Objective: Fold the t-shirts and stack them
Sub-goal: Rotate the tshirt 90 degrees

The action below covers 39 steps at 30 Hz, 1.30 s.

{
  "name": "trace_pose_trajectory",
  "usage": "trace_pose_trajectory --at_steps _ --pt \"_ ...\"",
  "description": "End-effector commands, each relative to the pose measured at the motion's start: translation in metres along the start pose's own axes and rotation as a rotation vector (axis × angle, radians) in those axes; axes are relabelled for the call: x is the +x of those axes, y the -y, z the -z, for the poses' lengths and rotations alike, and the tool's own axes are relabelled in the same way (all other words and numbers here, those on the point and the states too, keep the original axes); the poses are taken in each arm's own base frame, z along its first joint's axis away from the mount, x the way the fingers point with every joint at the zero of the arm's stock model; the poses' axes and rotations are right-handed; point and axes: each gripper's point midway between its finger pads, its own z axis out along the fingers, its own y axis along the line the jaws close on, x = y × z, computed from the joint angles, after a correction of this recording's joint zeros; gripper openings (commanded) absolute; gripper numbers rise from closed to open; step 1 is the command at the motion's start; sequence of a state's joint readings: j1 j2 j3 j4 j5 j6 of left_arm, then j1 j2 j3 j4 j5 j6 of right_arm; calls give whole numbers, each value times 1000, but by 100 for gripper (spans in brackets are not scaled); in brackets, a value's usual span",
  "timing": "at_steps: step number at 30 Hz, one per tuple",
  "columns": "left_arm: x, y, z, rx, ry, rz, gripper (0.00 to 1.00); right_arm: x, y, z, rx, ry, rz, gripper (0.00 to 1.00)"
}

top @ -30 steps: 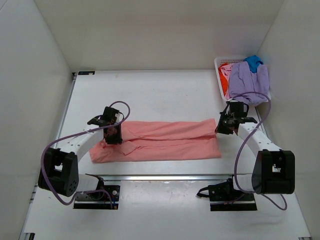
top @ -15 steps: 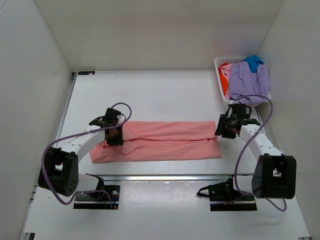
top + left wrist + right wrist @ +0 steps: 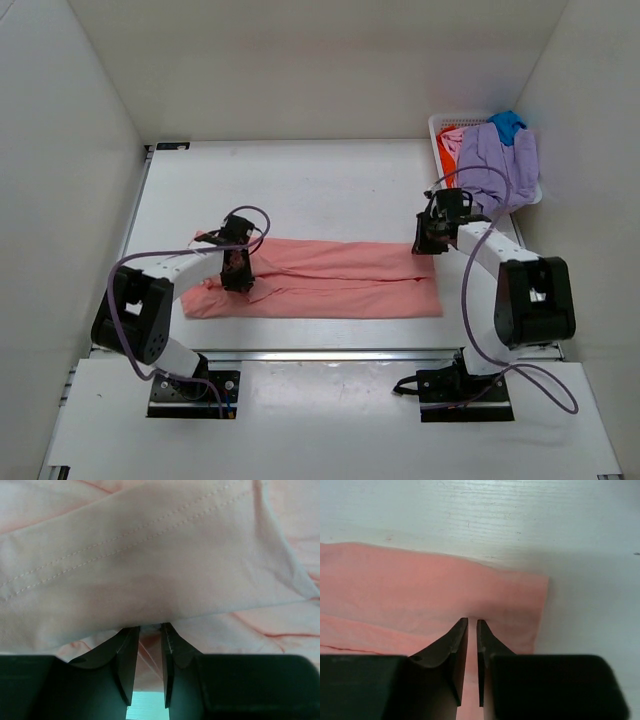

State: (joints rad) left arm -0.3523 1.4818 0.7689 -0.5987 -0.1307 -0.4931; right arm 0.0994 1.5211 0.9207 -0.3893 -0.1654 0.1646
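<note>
Fingers (image 3: 127, 652) of the left gripper (image 3: 237, 272) stand part open, a small gap between them. Pink cloth shows in that gap, and a hemmed fold of the same cloth rises just past the tips, but the pincer does not yet grip the salmon-pink t-shirt (image 3: 340, 282). From above, this gripper sits low on the shirt's left part, where the cloth is rumpled and one flap pokes toward the far side.

The shirt itself lies on the white table (image 3: 330, 190) as a long band folded lengthwise, running left to right between the two arms.

At its far right corner the right gripper (image 3: 428, 240) points down onto the cloth. Its wrist view shows the jaws drawn to a thin slit with pink fabric in it, the tips set just inside the shirt's edge, bare table beyond.

Farther right, at the far corner, stands a white basket (image 3: 460, 117). A lavender t-shirt (image 3: 495, 160) drapes over its side, a bright blue t-shirt (image 3: 507, 124) lies at its far end, and an orange-red t-shirt (image 3: 449, 133) lies inside.
</note>
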Motion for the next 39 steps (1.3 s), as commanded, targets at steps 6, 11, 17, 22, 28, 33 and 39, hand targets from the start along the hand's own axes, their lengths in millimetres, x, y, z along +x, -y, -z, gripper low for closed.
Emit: trace_pose_trajectory --at_steps 6,11,17,22,28,33,39 --pt "-77 15 -38 -50 26 37 35 28 14 -30 94 -122 -109 2" --pt "-170 68 -56 -25 58 -41 33 78 -8 -19 117 -201 -167 0" --pt "-241 157 -79 71 71 -137 33 144 -75 -5 -1 -235 -224 0" --pt "-253 188 -105 228 54 -77 28 179 -116 -1 -87 -254 -237 0" --pt "-254 194 -104 259 96 -97 30 204 -155 -5 -172 -286 -170 0" --pt "-298 194 -89 274 228 -79 31 216 -171 0 -206 -318 -112 1" --pt "-340 202 -53 334 402 -94 36 227 -189 1 -293 -321 24 1"
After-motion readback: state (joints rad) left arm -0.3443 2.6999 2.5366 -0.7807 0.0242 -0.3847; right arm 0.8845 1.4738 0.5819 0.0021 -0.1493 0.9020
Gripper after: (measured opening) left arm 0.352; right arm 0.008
